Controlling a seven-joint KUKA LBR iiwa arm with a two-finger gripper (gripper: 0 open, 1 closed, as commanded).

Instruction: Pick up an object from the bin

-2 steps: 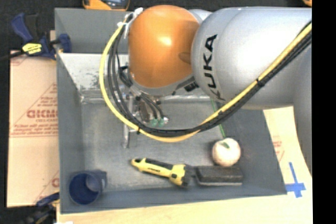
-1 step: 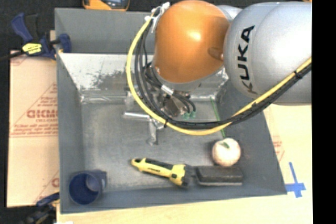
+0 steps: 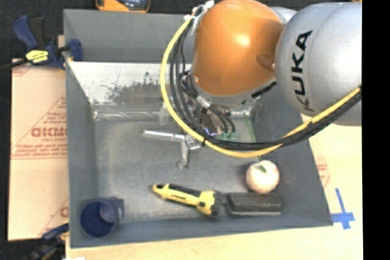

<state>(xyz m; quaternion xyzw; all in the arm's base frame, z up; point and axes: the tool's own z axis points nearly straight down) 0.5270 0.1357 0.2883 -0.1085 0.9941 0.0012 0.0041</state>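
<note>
1. Yellow-handled tool [image 3: 195, 198] lies flat on the floor of the bin [image 3: 79, 131], along the wall at the bottom of your view; its yellow-and-black grip points left; its dark flat end points right, toward the lower right corner.
2. You find the jaws over the bare middle of the floor, above the tool's grip in the view and apart from it; two metal fingers [image 3: 163, 134] splay out from under the wrist, one toward the left wall, the other down toward the tool.
3. The jaws stand spread; nothing shows between them; you cannot tell whether their tips touch the floor.
4. A cream ball [image 3: 262, 176] sits to the right of the jaws, just beside the tool's dark end; you cannot tell whether ball and tool touch.
5. A blue cup [image 3: 97, 216] stands in the lower left corner with its open mouth toward the camera; it is close against both walls there, and well apart from the jaws and the ball.
6. The arm [image 3: 323, 64] reaches in from the right; its orange cover [image 3: 234, 49] hangs over the upper right part of the bin, above and to the right of the jaws in the view; yellow cables [image 3: 166, 79] loop round the cover and run off to the right.
</note>
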